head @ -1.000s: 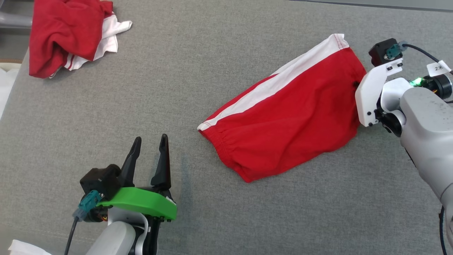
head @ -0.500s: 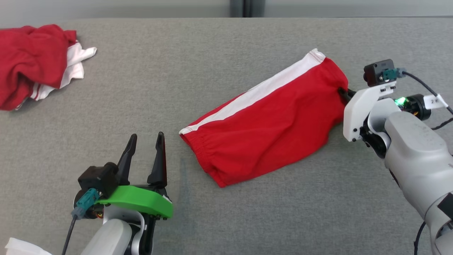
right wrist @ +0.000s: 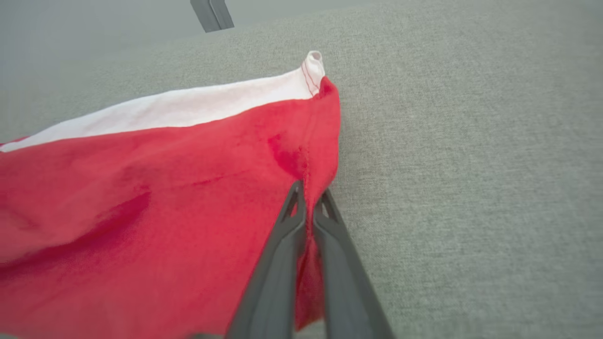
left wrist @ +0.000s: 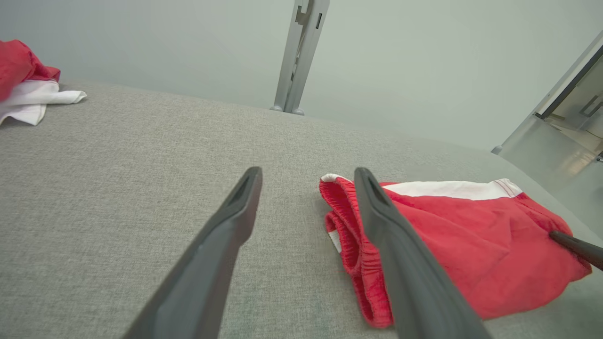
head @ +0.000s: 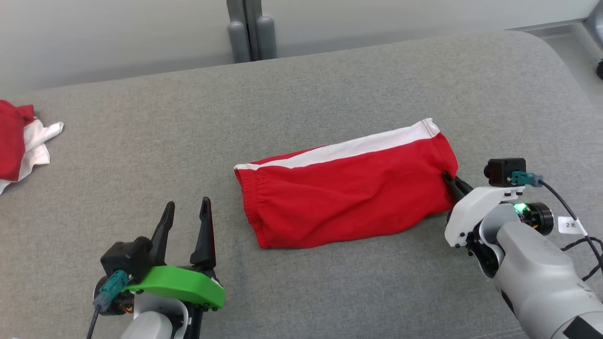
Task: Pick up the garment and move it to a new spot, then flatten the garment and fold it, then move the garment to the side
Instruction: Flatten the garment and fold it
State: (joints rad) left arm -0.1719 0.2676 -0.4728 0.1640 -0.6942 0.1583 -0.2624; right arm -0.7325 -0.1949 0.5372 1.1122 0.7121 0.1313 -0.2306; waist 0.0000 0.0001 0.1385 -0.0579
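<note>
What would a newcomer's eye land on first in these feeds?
First, the red garment with a white stripe, lying mid-way across the grey padded surface, its right end pinched in the shut right gripper. Next, the left gripper, open and apart from the cloth at lower left, and a second crumpled red-and-white garment at the far left edge.

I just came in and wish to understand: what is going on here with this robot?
The robot is handling a red garment with a white stripe on the grey padded surface. Its right gripper is shut on the garment's right edge. The left gripper is open and empty, apart from the elastic end. Another red and white garment lies crumpled far left.
</note>
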